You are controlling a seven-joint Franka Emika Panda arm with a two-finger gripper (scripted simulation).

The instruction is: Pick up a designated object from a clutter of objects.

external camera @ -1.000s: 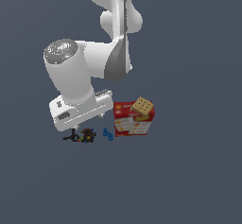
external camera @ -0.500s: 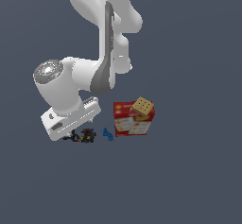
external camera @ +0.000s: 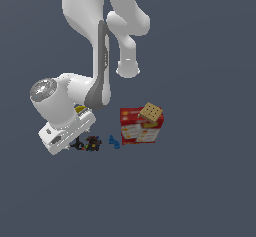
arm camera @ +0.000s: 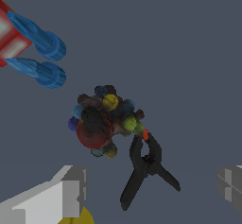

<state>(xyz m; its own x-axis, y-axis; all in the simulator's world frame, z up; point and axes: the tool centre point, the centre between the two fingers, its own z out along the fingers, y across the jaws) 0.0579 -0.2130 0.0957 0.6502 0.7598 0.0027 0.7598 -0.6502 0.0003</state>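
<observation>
The designated object, a flat black pronged item with a red-orange tip, lies on the floor between my fingers in the wrist view. My gripper is open and holds nothing. One grey finger shows on one side and the other finger at the frame's edge. The dark speckled lump touches the item's tip. In the exterior view the pronged item sits just under my white hand, with the lump beside it.
A tiny blue piece lies to the exterior view's right of the lump. Further right stands the red-and-white box with the tan holed block on it. The yellow cup peeks out behind my hand.
The arm has swung down and toward the exterior view's left, bringing the hand lower over the black pronged item. The objects have not moved.
</observation>
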